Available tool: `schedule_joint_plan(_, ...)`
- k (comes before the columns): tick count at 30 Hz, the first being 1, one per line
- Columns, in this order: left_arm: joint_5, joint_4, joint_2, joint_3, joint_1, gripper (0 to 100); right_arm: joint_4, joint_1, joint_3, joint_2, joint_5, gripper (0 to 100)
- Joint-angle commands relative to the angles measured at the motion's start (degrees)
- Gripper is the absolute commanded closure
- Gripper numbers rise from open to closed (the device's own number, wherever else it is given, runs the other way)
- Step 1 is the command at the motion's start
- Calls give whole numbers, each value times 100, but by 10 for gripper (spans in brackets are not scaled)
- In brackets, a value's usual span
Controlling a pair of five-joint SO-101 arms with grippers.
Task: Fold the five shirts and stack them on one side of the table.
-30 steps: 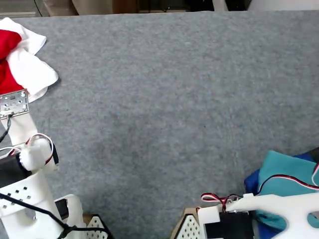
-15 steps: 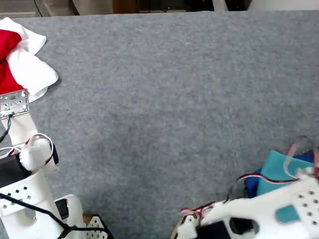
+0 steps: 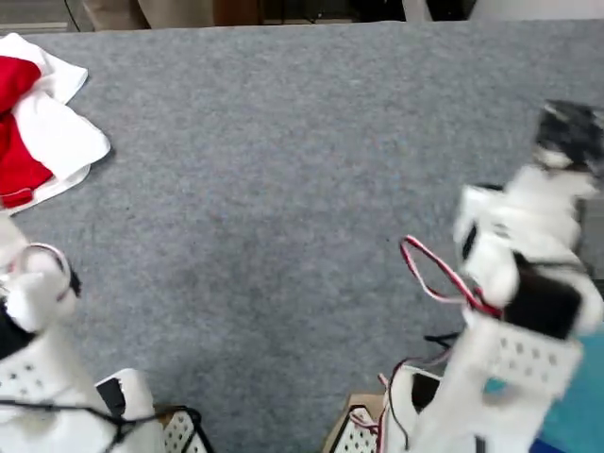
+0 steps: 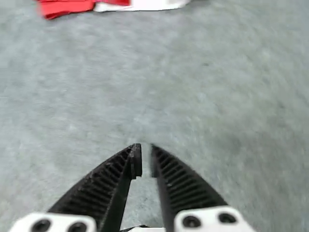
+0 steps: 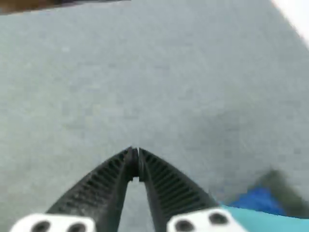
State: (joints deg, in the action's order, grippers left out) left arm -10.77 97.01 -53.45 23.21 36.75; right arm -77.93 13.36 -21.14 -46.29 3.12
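A red shirt and a white shirt lie crumpled together at the table's far left; both show in the left wrist view as a red shirt and a white shirt. A teal shirt lies at the near right, on a blue shirt with black cloth beside it. My left gripper hangs slightly open and empty over bare mat. My right gripper is shut and empty, raised above the mat, its arm standing high at the right.
Grey mat covers the whole table, with wide free room in the middle. The left arm's base sits at the near left edge. Red and white cables loop off the right arm.
The right arm swung up from low over the teal and blue shirts and now stands raised toward the far right. The left arm moved only slightly near the red and white shirts.
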Motion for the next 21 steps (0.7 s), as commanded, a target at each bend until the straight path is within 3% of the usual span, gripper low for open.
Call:
schedule_joint_plan(1, 18, -26, 971, -879, 712, 865, 149, -760, 312, 681, 149, 991)
schedule_joint_plan(7, -9, -510, 3143, -2866, 1433, 849, -220, -1358, 1279, 1868, 193, 991)
schedule_joint_plan(15, 44, -809, 6686, -5749, 1468, 808, -1266, -1912, 3442, 3837, 193, 991)
schedule_joint_plan(21, 668, -1196, 9024, -8651, 1451, 789, -2022, -1938, 4655, 5279, 193, 991)
